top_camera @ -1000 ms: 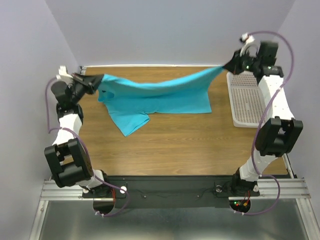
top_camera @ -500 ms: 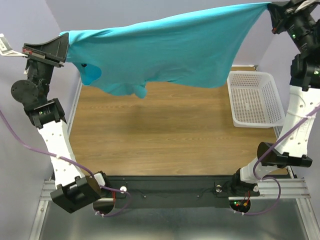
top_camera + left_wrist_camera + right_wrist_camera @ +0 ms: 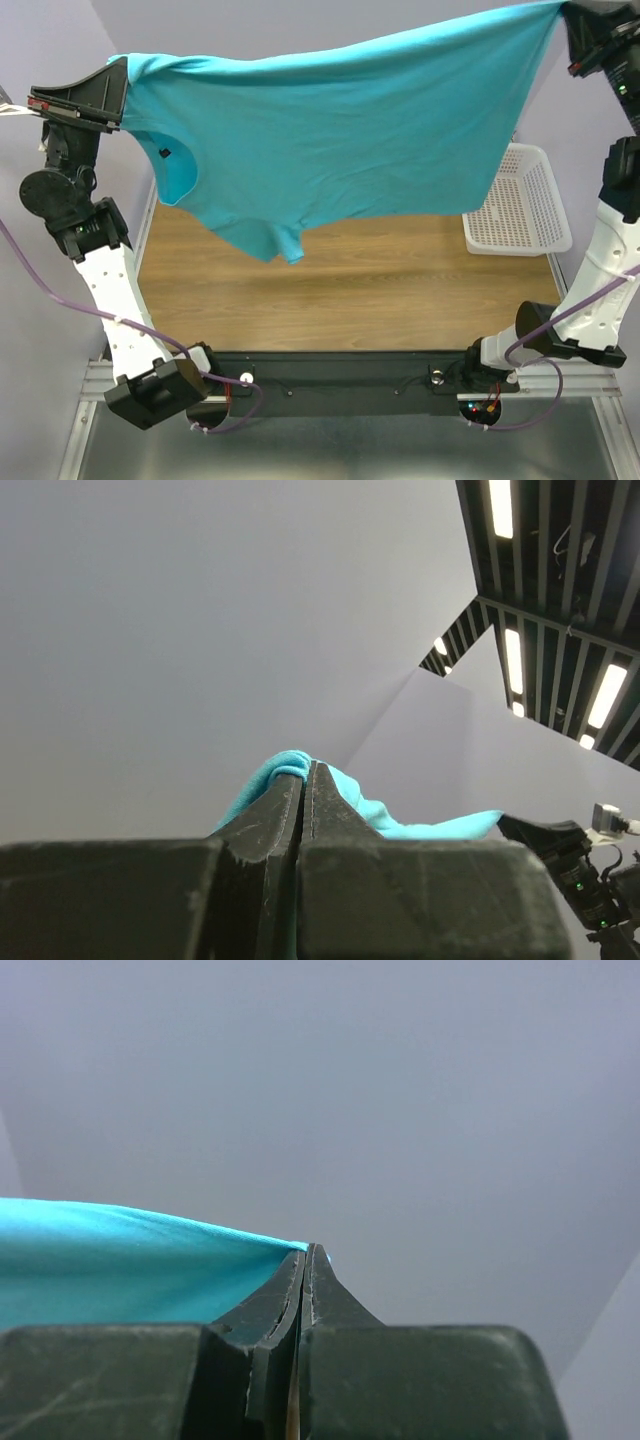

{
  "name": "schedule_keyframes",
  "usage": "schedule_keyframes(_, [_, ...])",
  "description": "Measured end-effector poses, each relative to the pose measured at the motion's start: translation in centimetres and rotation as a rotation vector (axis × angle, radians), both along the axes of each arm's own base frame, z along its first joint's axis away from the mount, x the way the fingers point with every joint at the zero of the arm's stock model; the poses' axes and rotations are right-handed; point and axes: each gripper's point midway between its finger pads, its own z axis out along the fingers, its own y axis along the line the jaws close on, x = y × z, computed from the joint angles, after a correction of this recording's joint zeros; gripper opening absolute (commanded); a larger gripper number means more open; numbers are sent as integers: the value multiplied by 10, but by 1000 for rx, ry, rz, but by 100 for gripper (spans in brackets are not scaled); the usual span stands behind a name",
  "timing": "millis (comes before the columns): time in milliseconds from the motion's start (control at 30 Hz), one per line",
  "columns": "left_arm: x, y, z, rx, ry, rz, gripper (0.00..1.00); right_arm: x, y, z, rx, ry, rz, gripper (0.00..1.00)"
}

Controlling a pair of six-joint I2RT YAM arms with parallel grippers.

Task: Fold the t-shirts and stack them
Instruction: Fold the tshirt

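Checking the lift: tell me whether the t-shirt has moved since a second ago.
Yes. The t-shirt has lifted off the table and now hangs high above it.

Robot lab: partition-walled wooden table (image 3: 350, 290)

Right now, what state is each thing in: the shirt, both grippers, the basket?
t-shirt, unfolded, stretched in the air between the two grippers, one sleeve hanging down.
left gripper, shut on the t-shirt at its collar end.
right gripper, shut on the t-shirt at its opposite edge.
basket, upright on the table, partly hidden by the shirt, nothing visible inside.
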Motion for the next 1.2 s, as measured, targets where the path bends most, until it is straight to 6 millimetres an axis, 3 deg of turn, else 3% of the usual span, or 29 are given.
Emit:
schedule_keyframes(67, [1, 1, -5, -15, 11, 0, 0, 14, 3, -23, 6, 73, 38, 1])
schedule_keyframes(133, [7, 4, -23, -42, 51, -3, 0, 34, 9, -57, 17, 174, 99, 1])
schedule_keyframes(233, [26, 12, -66, -91, 149, -11, 0, 69, 12, -117, 49, 335, 177, 1])
schedule_keyframes(267, [38, 16, -92, -118, 210, -15, 0, 90, 12, -151, 76, 423, 206, 1])
schedule_keyframes(333, [55, 19, -127, -156, 297, -25, 0, 114, 11, -200, 118, 540, 231, 1])
schedule_keyframes(367, [71, 21, -161, -189, 382, -35, 0, 129, 13, -238, 147, 632, 250, 1])
schedule_keyframes(500, [113, 25, -270, -271, 632, -32, 0, 163, 33, -363, 205, 907, 280, 1])
schedule_keyframes(567, [135, 27, -330, -296, 758, -8, 0, 174, 53, -411, 194, 1000, 297, 0])
schedule_keyframes(667, [166, 27, -404, -304, 904, 14, 0, 195, 83, -475, 171, 1106, 323, 1])
schedule_keyframes(800, [206, 18, -481, -308, 1041, -12, 0, 225, 93, -553, 173, 1224, 305, 1])
schedule_keyframes(867, [222, 14, -506, -309, 1073, -19, 0, 242, 87, -586, 183, 1258, 270, 1])
schedule_keyframes(933, [233, 11, -531, -318, 1109, -17, 0, 254, 82, -604, 190, 1274, 247, 0])
schedule_keyframes(1000, [240, 10, -541, -324, 1123, -12, 0, 262, 77, -617, 196, 1285, 221, 1])
schedule_keyframes(1067, [246, 11, -542, -326, 1118, -1, 0, 272, 73, -618, 196, 1272, 202, 1])
schedule_keyframes(1200, [264, 21, -525, -314, 1065, 26, 0, 285, 69, -602, 187, 1220, 185, 0])
